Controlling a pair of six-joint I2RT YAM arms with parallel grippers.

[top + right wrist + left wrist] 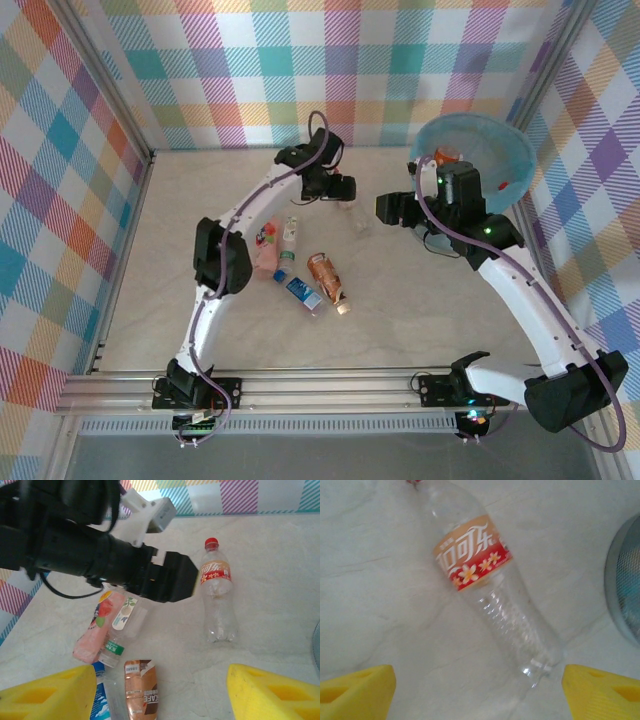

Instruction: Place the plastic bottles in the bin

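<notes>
A clear plastic bottle with an orange-and-red label [479,555] lies on the table ahead of my left gripper [479,680], whose yellow fingers [357,692] stand open and apart from it. From the right wrist the same red-capped bottle [217,590] lies beyond my open right gripper [162,680]. A pink bottle [97,625], a clear green-labelled one [120,627], a copper one [141,687] and a blue-labelled one [102,702] lie in a cluster. The bin [510,150], lined in light blue, stands at the back right with bottles inside. My left gripper [340,188] and right gripper [392,208] hover mid-table.
The left arm's black wrist [100,555] crosses the right wrist view, close above the bottle cluster [295,265]. The bin's grey rim [622,595] lies just right of the clear bottle. Checked walls enclose the table on three sides.
</notes>
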